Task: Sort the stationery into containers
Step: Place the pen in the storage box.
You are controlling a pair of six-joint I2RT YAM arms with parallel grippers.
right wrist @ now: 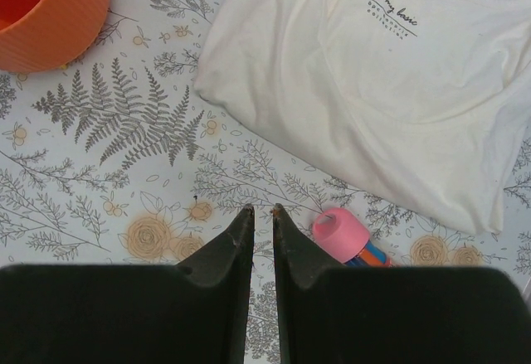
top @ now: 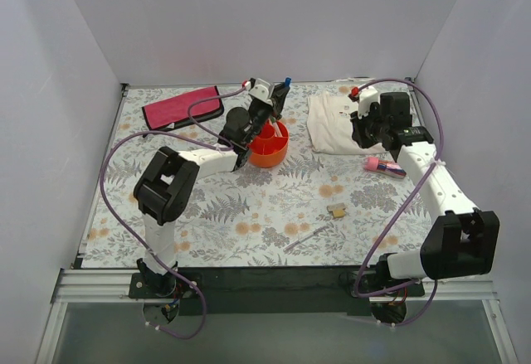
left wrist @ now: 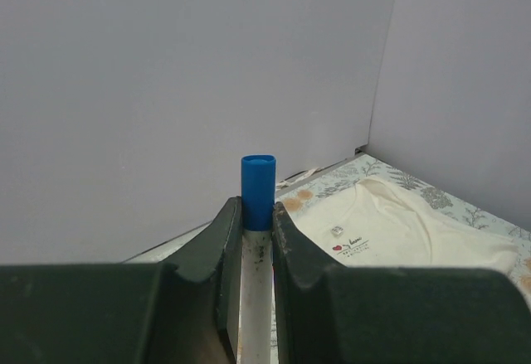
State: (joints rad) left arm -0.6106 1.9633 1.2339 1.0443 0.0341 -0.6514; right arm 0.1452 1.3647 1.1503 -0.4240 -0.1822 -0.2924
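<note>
In the left wrist view the blue-capped marker [left wrist: 258, 183] shows only its cap and a strip of white barrel. The rest sits out of sight between the fingers [left wrist: 211, 248] of the left gripper [left wrist: 257, 205] and is cut by the bottom edge. In the right wrist view the orange tub [right wrist: 62, 16] is cropped by the top left corner, and the pink-capped tube [right wrist: 340, 233] runs under a finger [right wrist: 303, 256] of the right gripper [right wrist: 263, 211]. From above, the left arm [top: 211, 158] covers part of the tub, whose contents cannot be read, and the tan block [top: 337, 211] is too small to make out.
</note>
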